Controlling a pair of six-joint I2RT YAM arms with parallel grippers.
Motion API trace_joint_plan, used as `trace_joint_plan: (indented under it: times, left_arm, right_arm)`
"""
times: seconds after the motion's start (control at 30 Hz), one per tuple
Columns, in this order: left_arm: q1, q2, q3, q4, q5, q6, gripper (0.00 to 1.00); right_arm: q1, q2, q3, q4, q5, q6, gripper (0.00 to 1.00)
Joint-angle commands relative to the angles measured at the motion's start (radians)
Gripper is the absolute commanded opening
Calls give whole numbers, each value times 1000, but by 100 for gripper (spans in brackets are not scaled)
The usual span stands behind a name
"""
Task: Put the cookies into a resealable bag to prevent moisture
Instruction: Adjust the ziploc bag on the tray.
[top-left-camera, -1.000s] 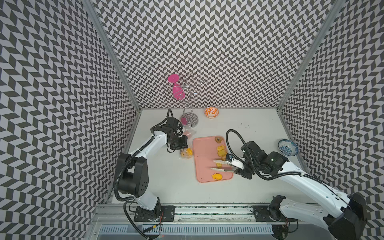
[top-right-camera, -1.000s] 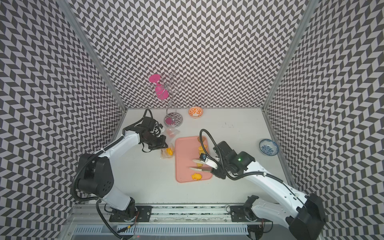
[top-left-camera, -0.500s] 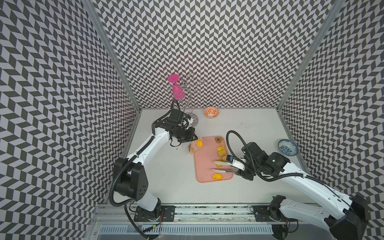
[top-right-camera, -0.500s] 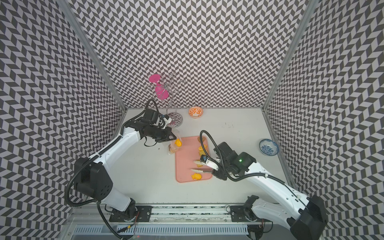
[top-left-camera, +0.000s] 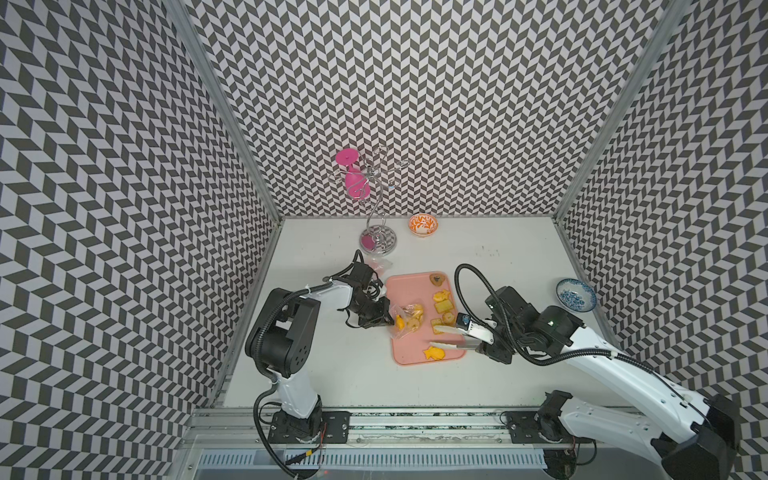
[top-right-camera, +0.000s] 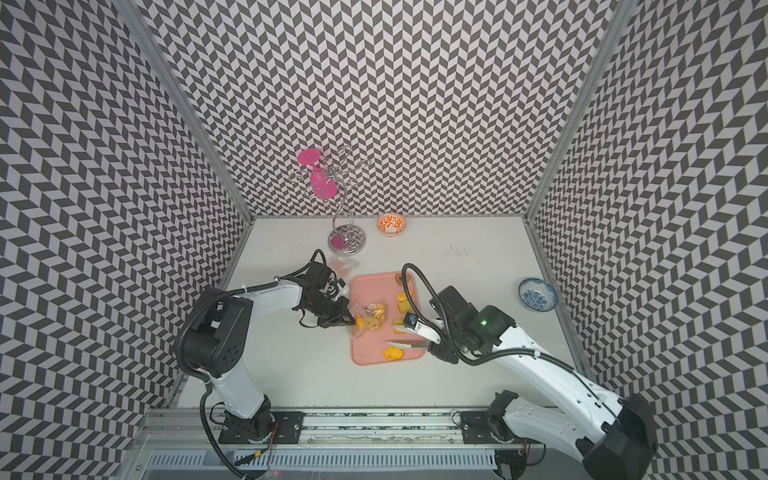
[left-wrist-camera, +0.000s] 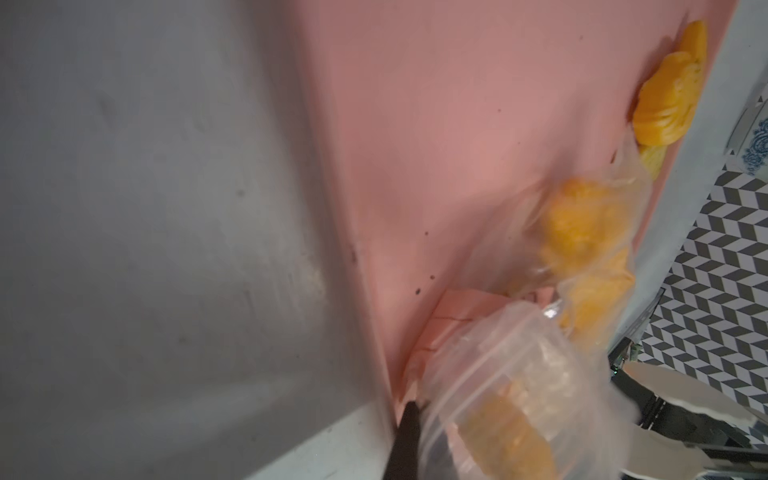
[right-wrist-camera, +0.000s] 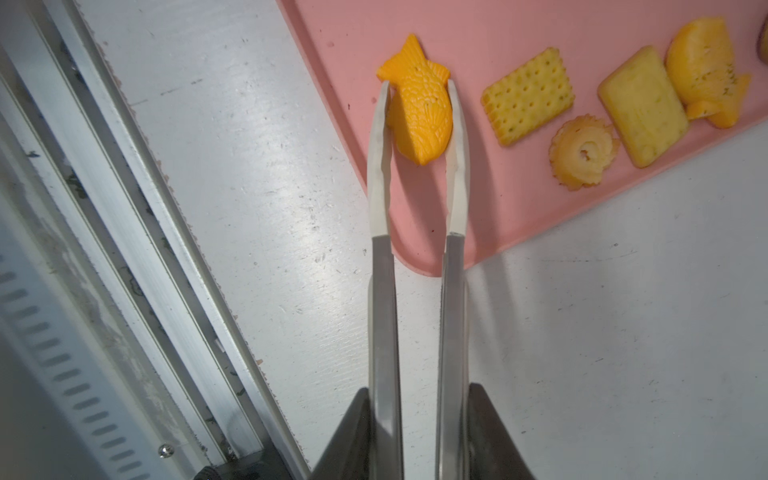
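Tray edge: pink tray (top-left-camera: 409, 353) on the white table (top-left-camera: 332, 374), with open tabletop along its near side.
Left gripper (top-left-camera: 384, 321): clenched on the clear bag (top-left-camera: 406, 319) at the tray's left rim, with cookies inside.
Right gripper (right-wrist-camera: 419, 432): grasping tongs (right-wrist-camera: 382, 291).
Fish cookie (right-wrist-camera: 422, 112): by the tray's near corner, between the tong tips.
Other cookies (right-wrist-camera: 528, 95): along the tray's right side.

Cookies: some bagged, the rest loose on the tray.
A clear bag (left-wrist-camera: 498, 365) holds several orange cookies (left-wrist-camera: 582, 224); a fish (right-wrist-camera: 422, 112), cracker (right-wrist-camera: 528, 95) and swirl (right-wrist-camera: 582, 151) lie flat on the pink tray (top-left-camera: 409, 291), the fish between the tongs (right-wrist-camera: 384, 291).
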Motion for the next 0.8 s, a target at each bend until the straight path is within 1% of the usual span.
trace_joint_plan:
  times: [0.0,0.07,0.27,0.37,0.43,0.67,0.77]
  left_arm:
    - [3,6,-11,19,7,13,0]
    - [3,4,-15,23,10,11,0]
    - [3,-2,-27,27,13,15,0]
    - [4,-4,-30,30,15,15,0]
    - [3,-2,-31,30,13,15,0]
    - [2,-3,-28,32,15,10,0]
    - [2,-1,-24,31,15,10,0]
  right_arm:
    - [5,9,26,43,40,34,51]
    - [5,12,23,39,51,40,50]
    - [5,14,24,-9,-48,48,47]
    - [5,8,4,-17,-64,46,45]
    - [5,9,8,-27,-66,48,43]
    - [5,4,17,-29,-49,57,30]
    - [5,-1,40,-29,-28,67,28]
